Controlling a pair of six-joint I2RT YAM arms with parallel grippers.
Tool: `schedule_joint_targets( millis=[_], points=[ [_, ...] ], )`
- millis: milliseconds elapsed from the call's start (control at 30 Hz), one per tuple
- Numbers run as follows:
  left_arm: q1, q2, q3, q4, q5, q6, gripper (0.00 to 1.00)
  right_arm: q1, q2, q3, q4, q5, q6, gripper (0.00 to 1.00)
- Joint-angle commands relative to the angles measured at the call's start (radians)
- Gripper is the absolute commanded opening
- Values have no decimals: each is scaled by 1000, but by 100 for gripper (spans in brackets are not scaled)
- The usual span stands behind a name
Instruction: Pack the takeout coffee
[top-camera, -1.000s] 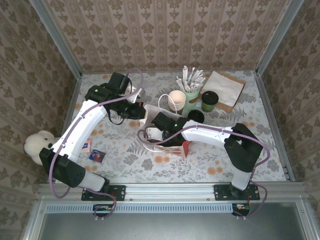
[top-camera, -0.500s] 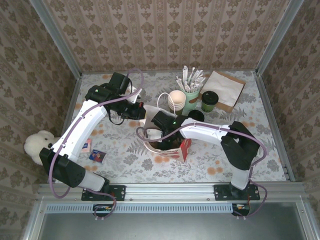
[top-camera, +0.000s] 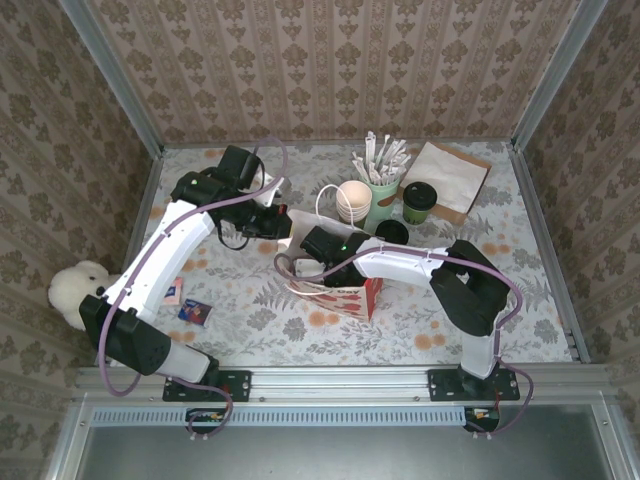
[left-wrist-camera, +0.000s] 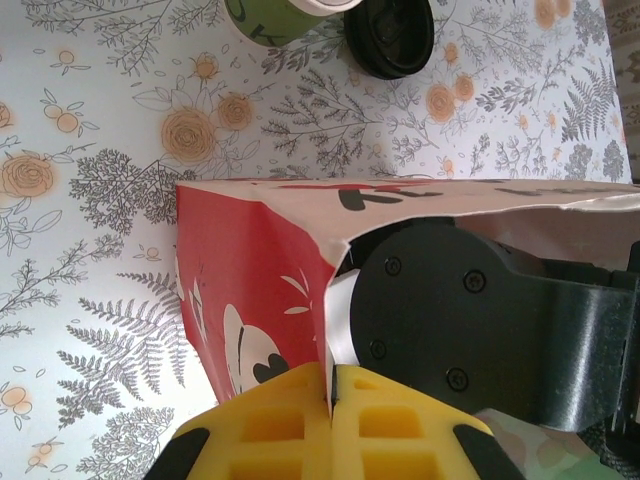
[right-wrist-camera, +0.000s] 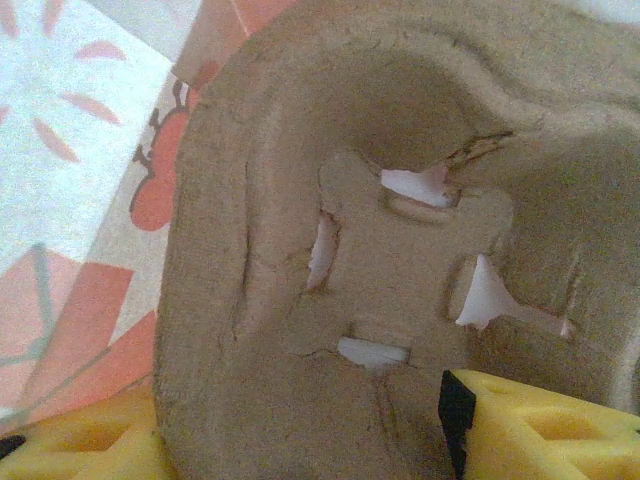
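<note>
Fingers (left-wrist-camera: 270, 430) of the left gripper (left-wrist-camera: 330, 395) are pressed together, pinching the paper edge of the bag (left-wrist-camera: 250, 270) at its mouth. The thin sheet runs straight up between the yellow pads. Beyond that pinch the bag's red wall stands on the table (left-wrist-camera: 90, 250), and the black wrist (left-wrist-camera: 450, 300) of the right arm sits in the opening.

The right gripper (right-wrist-camera: 300, 450) is down inside the bag, jaws partly apart and clamped on a brown pulp tray (right-wrist-camera: 380, 200). One yellow pad (right-wrist-camera: 80, 440) sits at the tray's left side and the other at its right. The moulded tray rises between them close to the lens, white showing through its cut slots. Bag lining, pale with orange print, shows to the tray's left.

The cup (top-camera: 352, 199) stands on the table outside the bag, on its far side, beside a black disc (top-camera: 392, 232). In the left wrist view its green wall and cream rim show at the top edge, with the disc just to its right.
</note>
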Motion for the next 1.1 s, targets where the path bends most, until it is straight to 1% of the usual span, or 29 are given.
schedule_joint_targets(
  millis=[0, 133, 200, 433, 533, 600, 733, 800, 1067],
  points=[
    [6, -26, -14, 51, 13, -1, 0, 16, -7, 20, -43, 23, -34, 65],
    [6, -36, -24, 52, 7, -7, 1, 17, -17, 50, -81, -16, -31, 66],
    [6, -43, -31, 57, 5, -10, 1, 17, -29, 54, -92, -57, -31, 66],
    [6, -56, -43, 63, 8, -8, 0, 17, -42, 27, -62, -158, -1, 67],
    [7, -63, -49, 66, 3, -7, 0, 17, -22, 13, -49, -114, 11, 66],
    [7, -67, -50, 68, -2, -7, 0, 19, -7, 2, -28, -46, 14, 66],
    [9, -73, -52, 66, -5, -6, 0, 19, 13, -8, -9, 45, 8, 66],
    [10, -74, -54, 67, -10, -8, 0, 19, 8, 2, -20, 41, 12, 66],
    [12, -75, -60, 70, -18, 4, 0, 20, -83, -20, 22, -80, 1, 67]
  ],
)
